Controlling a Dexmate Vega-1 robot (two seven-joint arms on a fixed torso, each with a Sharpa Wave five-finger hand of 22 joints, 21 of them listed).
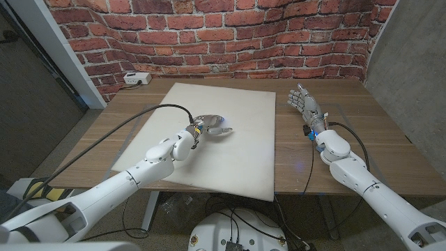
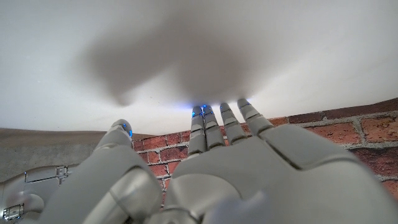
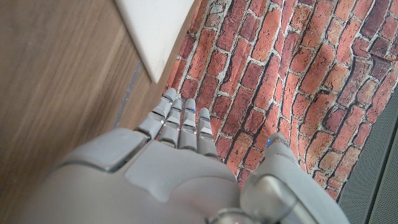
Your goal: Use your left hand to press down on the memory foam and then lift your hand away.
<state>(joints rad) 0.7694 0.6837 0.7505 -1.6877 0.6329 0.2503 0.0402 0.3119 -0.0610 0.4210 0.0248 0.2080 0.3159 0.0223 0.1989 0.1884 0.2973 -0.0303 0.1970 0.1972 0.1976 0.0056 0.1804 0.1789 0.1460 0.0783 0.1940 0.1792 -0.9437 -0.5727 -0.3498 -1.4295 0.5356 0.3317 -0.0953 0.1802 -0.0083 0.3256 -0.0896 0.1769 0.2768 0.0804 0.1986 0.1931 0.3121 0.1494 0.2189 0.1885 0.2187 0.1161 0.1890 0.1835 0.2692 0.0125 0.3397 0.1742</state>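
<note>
hand hovers over foam pad

the left hand [image 1: 209, 127], fingers spread and holding nothing, hangs above the middle of the memory foam [image 1: 240, 150], a broad white slab lying flat on the wooden table [image 1: 104, 136]. the pad looks soft and should yield slowly; a flat palm at its centre suits it best. to the right, the right hand [image 1: 304, 104] waits just beside the foam's edge, fingers straight and together.
</note>
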